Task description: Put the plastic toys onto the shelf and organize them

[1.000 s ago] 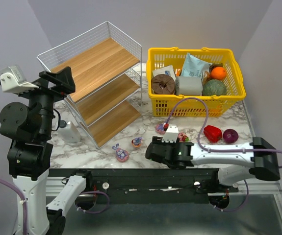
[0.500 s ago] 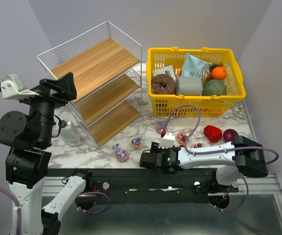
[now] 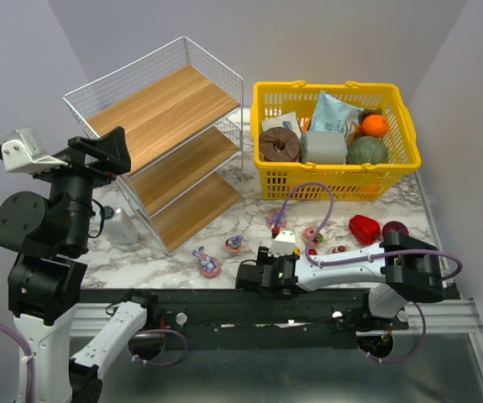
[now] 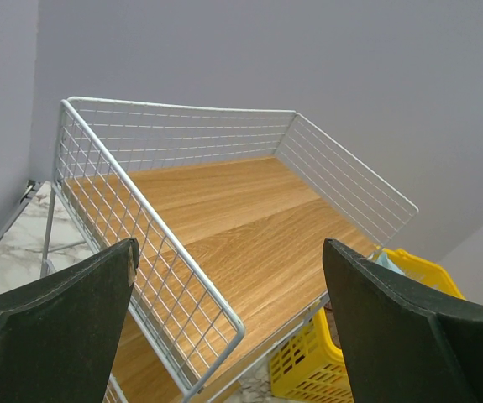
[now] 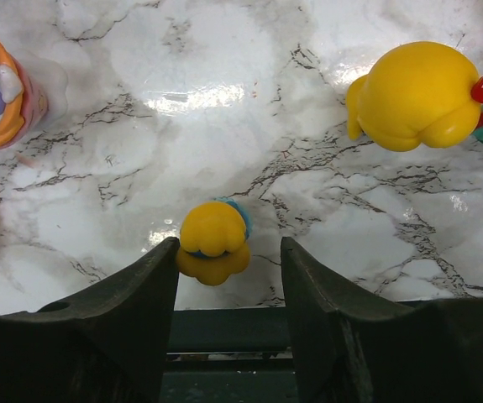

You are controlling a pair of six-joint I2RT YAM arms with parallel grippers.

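While your right gripper [image 5: 228, 256] is lying low at the near edge of the white marbled bench [image 5: 182, 126], its jaws are standing apart either side of a small glossy yellow duck figurine [image 5: 213, 235], not clamping it. A bigger yellow duck toy [image 5: 413, 96] is sitting well apart. Your left gripper [image 4: 228, 277] is hovering wide open and empty, facing the top board of the slanted white wire shelf with wooden boards [image 4: 249, 210].

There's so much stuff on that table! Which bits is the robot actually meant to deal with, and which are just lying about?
Part of the job: the wire shelf; the small yellow toy; the bigger yellow toy; a pink and purple toy.
Just lying about: the yellow basket of groceries; the red pepper; the dark purple ball.
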